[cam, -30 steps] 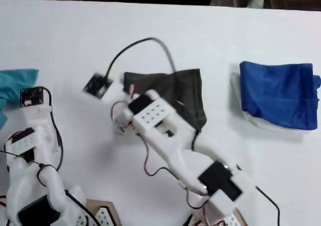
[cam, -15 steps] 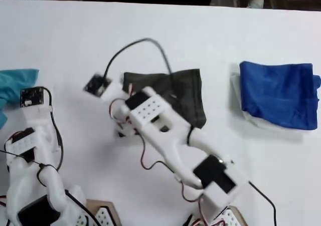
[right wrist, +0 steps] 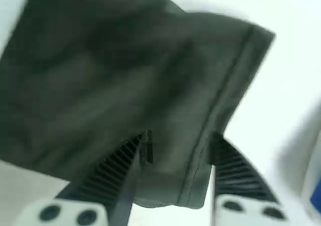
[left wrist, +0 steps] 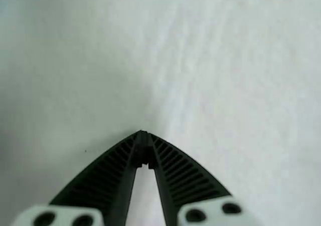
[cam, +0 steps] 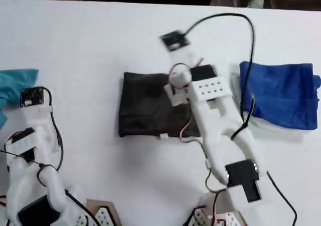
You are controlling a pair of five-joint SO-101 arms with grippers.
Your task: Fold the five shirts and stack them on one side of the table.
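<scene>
A dark shirt (cam: 145, 108) lies folded into a rectangle at the middle of the table. My right gripper (cam: 176, 83) is over the shirt's right edge. In the right wrist view this gripper (right wrist: 179, 136) stands open, with the dark shirt's (right wrist: 100, 75) hemmed edge between its fingers. A folded blue shirt (cam: 278, 93) rests on a white one (cam: 239, 110) at the right side. A teal shirt (cam: 15, 85) lies bunched at the left edge. My left gripper (left wrist: 143, 136) is shut, holds nothing, and points at bare white table near the teal shirt.
The left arm (cam: 27, 146) stands at the front left and the right arm's base (cam: 235, 186) at the front right. A black cable (cam: 235, 20) loops above the blue shirt. The white table (cam: 75, 40) is bare toward the back.
The right arm has swung from the dark shirt's left side to its right edge. The shirt now lies flat and rectangular. The left arm has not moved.
</scene>
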